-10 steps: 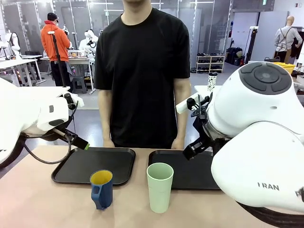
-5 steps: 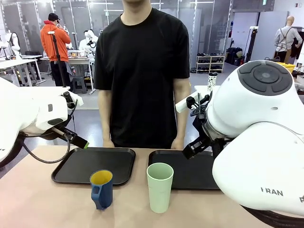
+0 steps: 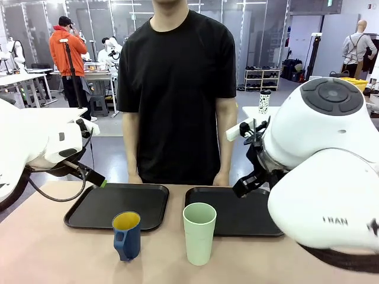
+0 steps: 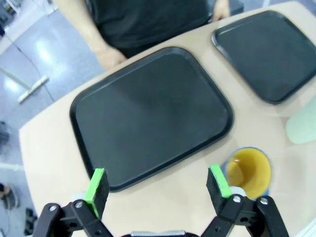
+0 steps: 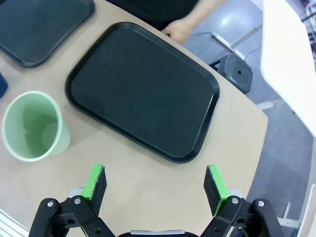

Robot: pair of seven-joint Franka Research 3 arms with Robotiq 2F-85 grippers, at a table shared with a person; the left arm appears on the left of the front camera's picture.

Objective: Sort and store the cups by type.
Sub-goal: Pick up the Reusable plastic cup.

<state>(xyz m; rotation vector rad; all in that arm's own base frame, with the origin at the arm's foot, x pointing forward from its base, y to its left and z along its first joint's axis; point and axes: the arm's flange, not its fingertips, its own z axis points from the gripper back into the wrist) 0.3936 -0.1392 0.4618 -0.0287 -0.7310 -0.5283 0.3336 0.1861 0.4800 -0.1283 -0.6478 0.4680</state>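
Note:
A short dark blue mug (image 3: 127, 235) with a yellow inside stands upright near the table's front edge. Just to its right stands a taller mint-green tumbler (image 3: 199, 232), also upright. My left gripper (image 4: 157, 181) hovers open above the table, with the mug (image 4: 247, 170) below its right finger and the tumbler's edge (image 4: 302, 129) farther right. My right gripper (image 5: 155, 181) hangs open high over the table, the tumbler (image 5: 34, 126) down to its left. Neither gripper holds anything.
Two black trays lie side by side behind the cups, the left tray (image 3: 118, 204) and the right tray (image 3: 237, 216), both bare. A person in a black shirt stands at the far side with hands (image 3: 135, 178) resting on the table edge.
The right arm has drifted a little to the right and the left arm has shifted slightly. Both cups stand where they were.

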